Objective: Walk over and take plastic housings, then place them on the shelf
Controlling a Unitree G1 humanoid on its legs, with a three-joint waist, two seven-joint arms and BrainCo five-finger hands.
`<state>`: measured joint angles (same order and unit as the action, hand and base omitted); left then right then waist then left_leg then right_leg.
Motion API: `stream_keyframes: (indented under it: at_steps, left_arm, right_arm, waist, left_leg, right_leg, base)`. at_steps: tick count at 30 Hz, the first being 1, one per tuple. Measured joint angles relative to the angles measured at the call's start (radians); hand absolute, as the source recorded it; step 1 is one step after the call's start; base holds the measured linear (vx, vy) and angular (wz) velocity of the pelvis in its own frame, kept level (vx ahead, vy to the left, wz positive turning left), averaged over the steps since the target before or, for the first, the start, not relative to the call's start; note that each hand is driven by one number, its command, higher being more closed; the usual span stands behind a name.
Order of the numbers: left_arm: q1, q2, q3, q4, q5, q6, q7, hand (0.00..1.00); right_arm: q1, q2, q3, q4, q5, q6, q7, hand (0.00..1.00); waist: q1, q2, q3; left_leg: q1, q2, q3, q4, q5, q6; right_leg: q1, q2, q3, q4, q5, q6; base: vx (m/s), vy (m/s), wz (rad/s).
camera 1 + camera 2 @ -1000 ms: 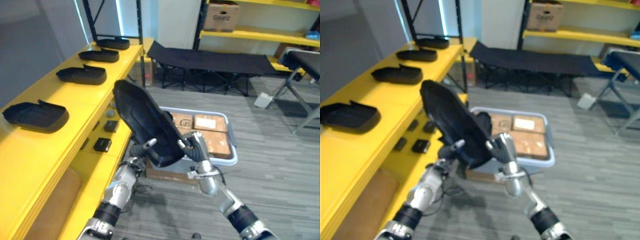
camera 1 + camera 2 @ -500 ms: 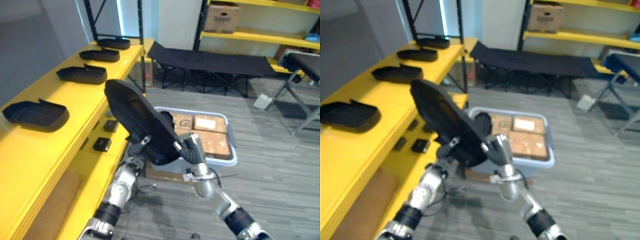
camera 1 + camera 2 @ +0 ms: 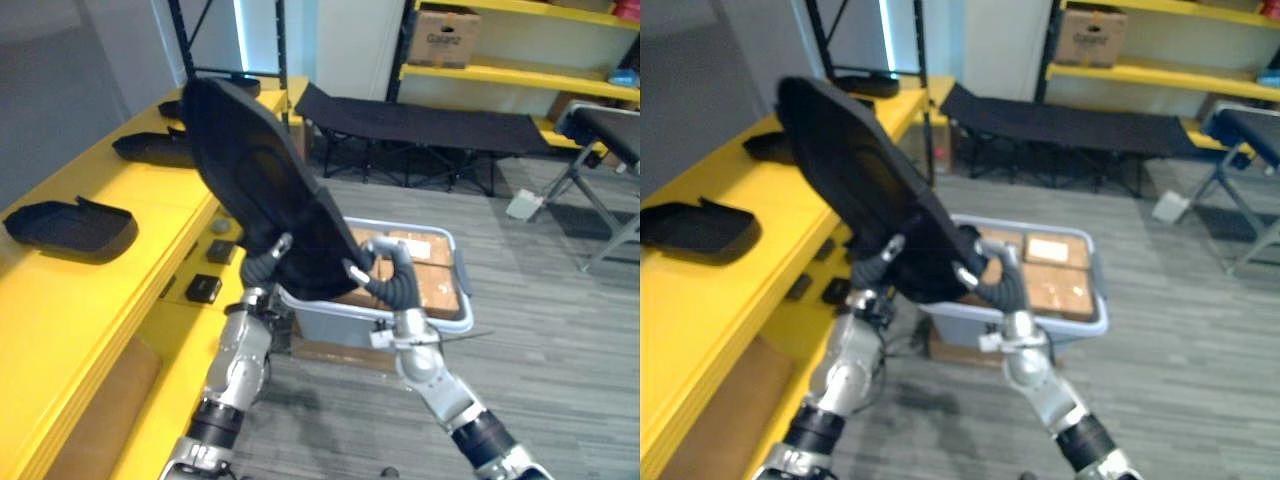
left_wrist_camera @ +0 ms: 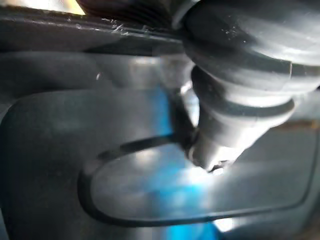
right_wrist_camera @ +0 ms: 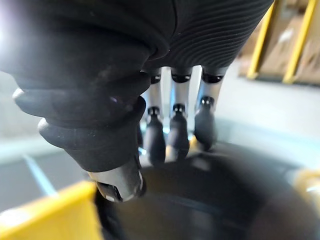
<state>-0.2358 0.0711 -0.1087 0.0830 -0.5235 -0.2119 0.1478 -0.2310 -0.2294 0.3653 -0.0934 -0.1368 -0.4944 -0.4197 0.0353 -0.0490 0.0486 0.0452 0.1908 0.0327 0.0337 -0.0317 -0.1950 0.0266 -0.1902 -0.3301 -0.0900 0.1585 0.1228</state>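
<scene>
housing lifted higher | lower end gripped by left robot hand, right robot hand letting go

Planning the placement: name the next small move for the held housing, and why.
Probably carry the held housing left over the bare shelf beyond the nearest housing. The left hand grips its lower end as the right hand lets go; it is tilted, off the shelf.

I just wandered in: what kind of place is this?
Most likely a warehouse or factory storeroom: long yellow shelves carry black plastic housings, a cardboard box sits on the far rack, and a grey crate of cartons stands on the floor. The left hand holds another housing as the right hand lets go of it.
</scene>
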Motion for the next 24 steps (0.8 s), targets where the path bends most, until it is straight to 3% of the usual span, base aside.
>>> stream_keyframes:
  at_steps: [6, 10, 14, 17, 19, 21, 24]
  left_arm:
    - [0.012, 0.002, 0.114, -0.003, 0.257, -0.053, 0.122, 1.00]
    - [0.054, 0.000, 0.138, -0.006, 0.368, -0.081, 0.185, 1.00]
    - [0.142, -0.016, 0.158, -0.048, 0.376, -0.129, 0.195, 1.00]
    - [0.216, -0.067, 0.176, -0.148, 0.366, -0.164, 0.187, 1.00]
    - [0.247, -0.073, 0.175, -0.187, 0.365, -0.175, 0.177, 1.00]
    - [0.294, -0.078, 0.177, -0.227, 0.363, -0.188, 0.163, 1.00]
    - [0.347, -0.078, 0.206, -0.242, 0.363, -0.194, 0.166, 1.00]
  right_arm:
    - [-0.005, 0.008, -0.217, -0.156, 0.216, 0.020, 0.055, 0.00]
    - [0.143, 0.046, -0.336, -0.224, 0.380, 0.024, 0.114, 0.00]
    - [0.298, 0.099, -0.411, -0.199, 0.481, 0.083, 0.163, 0.00]
    - [0.443, 0.140, -0.450, -0.060, 0.550, 0.167, 0.230, 0.00]
    - [0.478, 0.153, -0.464, 0.010, 0.558, 0.192, 0.249, 0.00]
    - [0.524, 0.168, -0.497, 0.132, 0.579, 0.195, 0.279, 0.00]
    - [0.529, 0.169, -0.521, 0.153, 0.594, 0.174, 0.326, 0.00]
  waist:
    - [-0.016, -0.003, -0.002]
    - [-0.031, 0.000, -0.007]
    - [-0.055, 0.008, -0.011]
    - [-0.074, 0.020, -0.015]
    - [-0.078, 0.027, -0.019]
    - [-0.078, 0.041, -0.025]
    - [-0.077, 0.056, -0.019]
  left_leg:
    - [0.022, 0.003, 0.020, -0.007, -0.002, -0.002]
    - [0.024, 0.006, 0.034, -0.010, -0.007, -0.004]
    - [0.024, 0.007, 0.060, -0.023, -0.007, -0.005]
    - [0.025, 0.006, 0.078, -0.025, -0.013, -0.004]
    - [0.026, 0.006, 0.083, -0.024, -0.017, -0.003]
    - [0.025, 0.006, 0.087, -0.021, -0.024, -0.001]
    - [0.021, 0.006, 0.086, -0.005, -0.034, 0.003]
  right_leg:
    - [0.007, 0.000, 0.000, 0.000, -0.005, 0.000]
    - [0.001, 0.000, -0.001, 0.000, -0.002, -0.002]
    - [-0.020, 0.000, 0.017, 0.000, 0.004, 0.004]
    - [-0.031, 0.001, 0.033, 0.009, 0.011, 0.013]
    - [-0.032, 0.001, 0.036, 0.009, 0.011, 0.014]
    - [-0.033, 0.001, 0.040, 0.009, 0.011, 0.015]
    - [-0.027, 0.001, 0.039, 0.000, -0.002, 0.010]
  base:
    - [-0.01, 0.015, -0.08]
    - [0.02, 0.027, -0.09]
    - [0.03, 0.034, -0.15]
    - [0.05, 0.030, -0.14]
    - [0.03, 0.023, -0.05]
    - [0.01, 0.025, -0.06]
    - [-0.02, 0.010, 0.00]
